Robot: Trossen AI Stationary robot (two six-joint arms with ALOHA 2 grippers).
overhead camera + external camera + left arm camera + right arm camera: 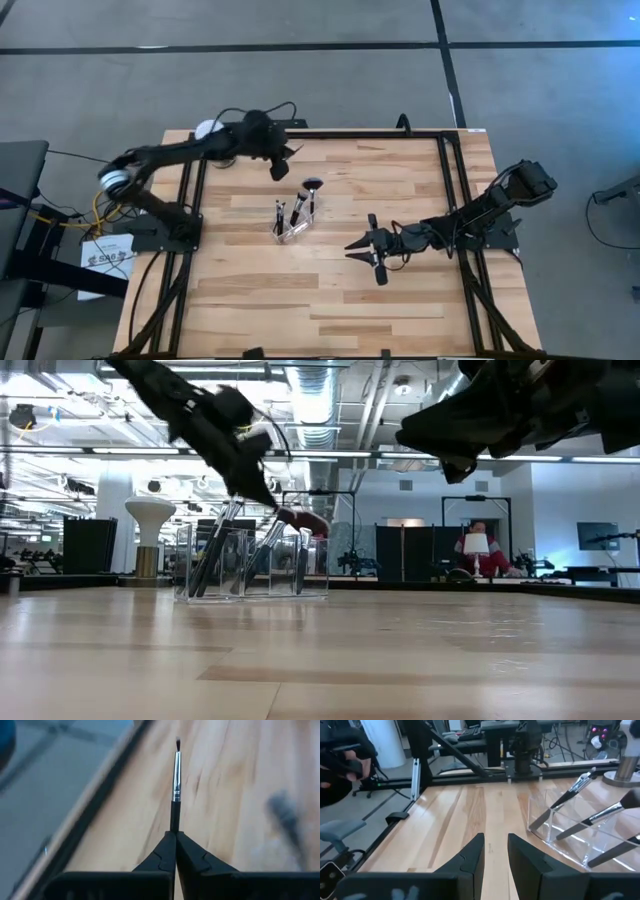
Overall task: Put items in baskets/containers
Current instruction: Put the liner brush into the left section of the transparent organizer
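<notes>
Holding a thin brush (175,780) tight between its two fingers, the left gripper (281,160) hangs above the far left part of the wooden table (400,300). Its fingers are pressed together on the dark handle, and the silver part and tiny dark tip stick out past them. This brush is up in the air, not touching the wood.

Near the middle of the table sits the clear container (292,231). In the low view it looks like a see-through box (250,565) with several parts side by side. A few brushes (300,205) already stand in it, leaning to one side. One of them has a big soft round head (313,184) that pokes out over the rim. In the right wrist view, the handles lean across the clear walls (580,827).

The right gripper (356,247) hangs over the table to the right of the container, a little apart from it. Its fingers (472,857) are spread with a gap between them, and nothing is in them.

A white-topped stand (207,129) sits at the far left edge of the table, behind the left arm.
</notes>
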